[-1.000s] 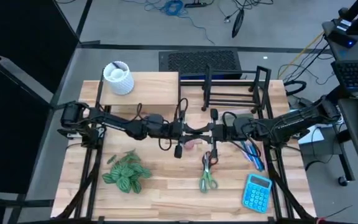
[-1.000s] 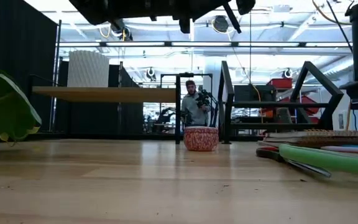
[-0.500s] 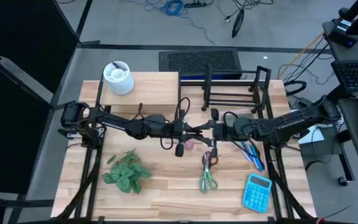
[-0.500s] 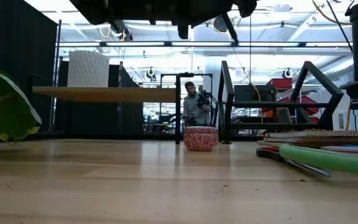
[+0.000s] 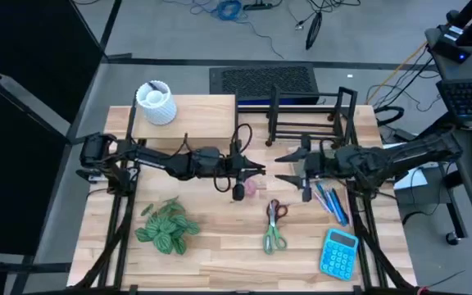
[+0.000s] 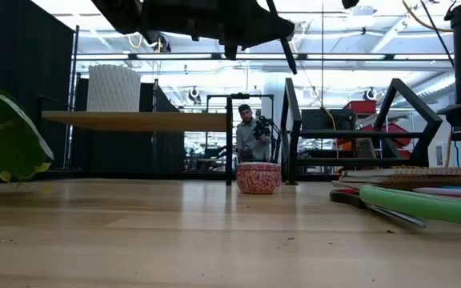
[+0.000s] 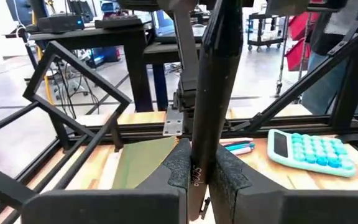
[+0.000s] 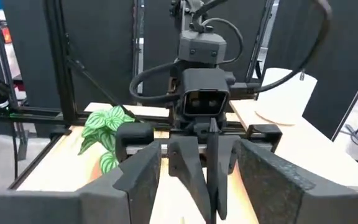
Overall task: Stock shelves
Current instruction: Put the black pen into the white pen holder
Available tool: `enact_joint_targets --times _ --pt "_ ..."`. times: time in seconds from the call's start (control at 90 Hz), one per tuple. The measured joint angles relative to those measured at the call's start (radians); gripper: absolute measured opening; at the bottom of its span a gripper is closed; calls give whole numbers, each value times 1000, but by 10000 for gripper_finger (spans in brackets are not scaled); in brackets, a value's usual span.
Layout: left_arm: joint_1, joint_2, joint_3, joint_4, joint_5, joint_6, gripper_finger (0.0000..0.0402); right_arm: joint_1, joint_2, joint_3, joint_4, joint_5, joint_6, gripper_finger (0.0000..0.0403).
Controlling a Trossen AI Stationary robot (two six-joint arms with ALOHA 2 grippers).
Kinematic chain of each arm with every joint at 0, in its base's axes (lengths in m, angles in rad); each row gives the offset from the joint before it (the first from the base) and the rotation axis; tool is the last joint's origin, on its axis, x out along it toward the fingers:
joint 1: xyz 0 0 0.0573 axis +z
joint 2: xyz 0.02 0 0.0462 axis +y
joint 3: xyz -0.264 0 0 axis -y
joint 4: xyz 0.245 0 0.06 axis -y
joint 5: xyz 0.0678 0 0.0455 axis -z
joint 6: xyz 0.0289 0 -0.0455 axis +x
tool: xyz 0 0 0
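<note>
Pen (image 7: 211, 81) in left claw (image 5: 255, 170) above table (image 5: 220, 246)

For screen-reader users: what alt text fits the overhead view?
Two dark robot arms reach over a pale wooden table: the left gripper, jaws shut on a thin black stick, faces the right gripper, jaws open. Behind stand a black wire rack and a pale-wood riser shelf bearing a white ribbed pot; green-handled scissors and a blue calculator lie nearer.

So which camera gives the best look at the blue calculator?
The high view: the whole calculator lies unobstructed near the table's front right corner. The left wrist view shows it clearly too, but at a slant. The low and right wrist views don't show it.
</note>
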Motion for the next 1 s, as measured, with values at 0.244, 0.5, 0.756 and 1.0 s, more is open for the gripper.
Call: enact_joint_targets --times 0.244,0.5,0.756,1.0 --pt "0 -108 -1 -100 -107 22 10 0 -55 0 -149 -4 154 190" --pt "5 -271 -1 -251 -298 52 10 0 -46 0 -294 -4 245 190" --pt "16 -398 -1 -287 -497 157 10 0 -14 0 -312 -3 255 190" --pt "80 -474 -1 -293 -621 210 10 0 77 0 -313 -2 259 190"
